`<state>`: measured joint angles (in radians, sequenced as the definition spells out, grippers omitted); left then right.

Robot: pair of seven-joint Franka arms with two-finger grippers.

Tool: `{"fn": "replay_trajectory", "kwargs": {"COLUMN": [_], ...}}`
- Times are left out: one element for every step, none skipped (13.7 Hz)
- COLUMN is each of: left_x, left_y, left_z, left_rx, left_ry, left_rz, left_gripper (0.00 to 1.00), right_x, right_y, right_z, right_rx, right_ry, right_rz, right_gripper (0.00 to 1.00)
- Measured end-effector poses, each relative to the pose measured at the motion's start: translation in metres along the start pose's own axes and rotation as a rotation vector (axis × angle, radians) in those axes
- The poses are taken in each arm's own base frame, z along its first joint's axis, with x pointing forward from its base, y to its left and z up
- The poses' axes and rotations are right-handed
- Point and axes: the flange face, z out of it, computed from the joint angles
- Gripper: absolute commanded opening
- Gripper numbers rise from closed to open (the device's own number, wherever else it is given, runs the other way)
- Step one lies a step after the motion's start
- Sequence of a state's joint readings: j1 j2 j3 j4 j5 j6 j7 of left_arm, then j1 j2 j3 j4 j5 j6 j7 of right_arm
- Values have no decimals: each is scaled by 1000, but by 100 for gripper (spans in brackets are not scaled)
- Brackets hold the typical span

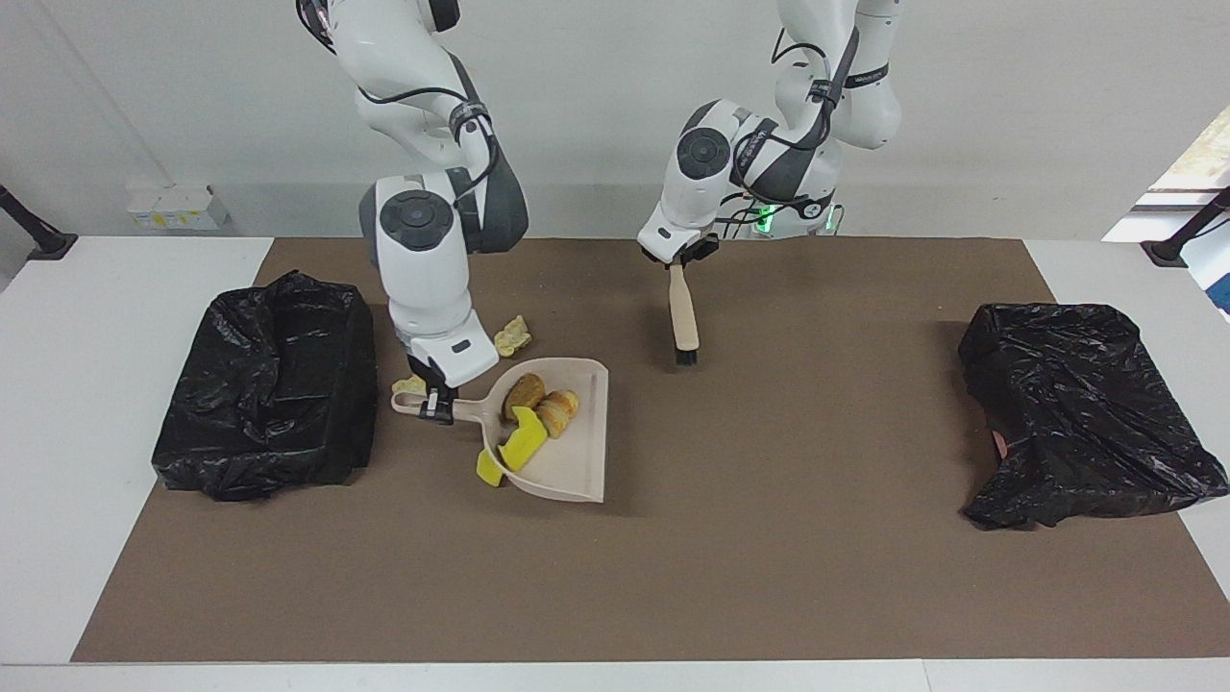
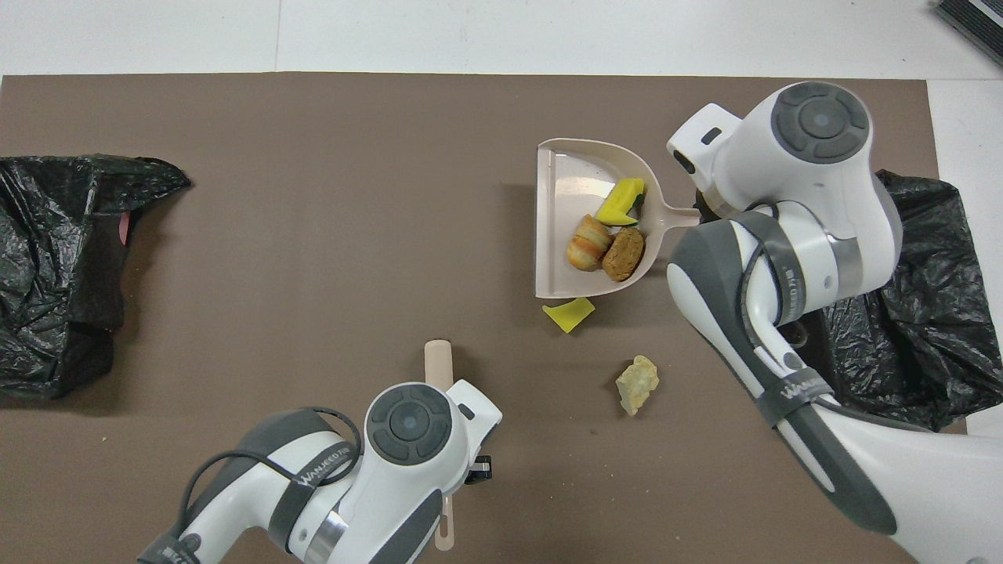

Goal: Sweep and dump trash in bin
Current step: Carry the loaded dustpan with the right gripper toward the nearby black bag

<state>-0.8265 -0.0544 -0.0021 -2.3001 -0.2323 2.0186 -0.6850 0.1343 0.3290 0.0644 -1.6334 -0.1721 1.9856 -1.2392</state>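
Your right tool grips the dustpan handle, pan raised, bin at its 3 o'clock. Three scraps aboard; none dumped yet. Loose on table: yellow chunk, beige lump. Left tool holds the brush clear.

Both arms are glossy white with dark grey joint caps, black cables and grey lettered bands.
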Motion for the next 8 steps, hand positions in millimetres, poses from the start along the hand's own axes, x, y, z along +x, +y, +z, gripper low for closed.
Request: {"fn": "replay_trajectory", "kwargs": {"left_x": [-9, -15, -19, -19, -19, -19, -18, -18], "left_y": [7, 12, 14, 14, 13, 12, 10, 10], "left_z": [11, 20, 26, 29, 30, 31, 33, 34], "left_rx": [-7, -17, -26, -33, -41, -47, -59, -69], "left_ry": [21, 39, 46, 42, 38, 30, 17, 9], "left_rz": [4, 2, -5, -14, -23, -33, -49, -60], "left_gripper": [0, 0, 0, 0, 0, 0, 43, 99], "right_x": [-21, -46, -76, -105, -136, -161, -186, -210], "right_y": [5, 9, 12, 14, 15, 14, 12, 9], "right_z": [0, -2, -5, -7, -9, -11, -14, -19], "right_rx": [0, -3, -7, -9, -6, -4, -6, -11], "right_ry": [-1, -2, -4, -3, 0, 1, -1, -3], "right_rz": [-2, -3, -10, -14, -16, -16, -12, -9], "right_gripper": [0, 0, 0, 0, 0, 0, 0, 0]}}
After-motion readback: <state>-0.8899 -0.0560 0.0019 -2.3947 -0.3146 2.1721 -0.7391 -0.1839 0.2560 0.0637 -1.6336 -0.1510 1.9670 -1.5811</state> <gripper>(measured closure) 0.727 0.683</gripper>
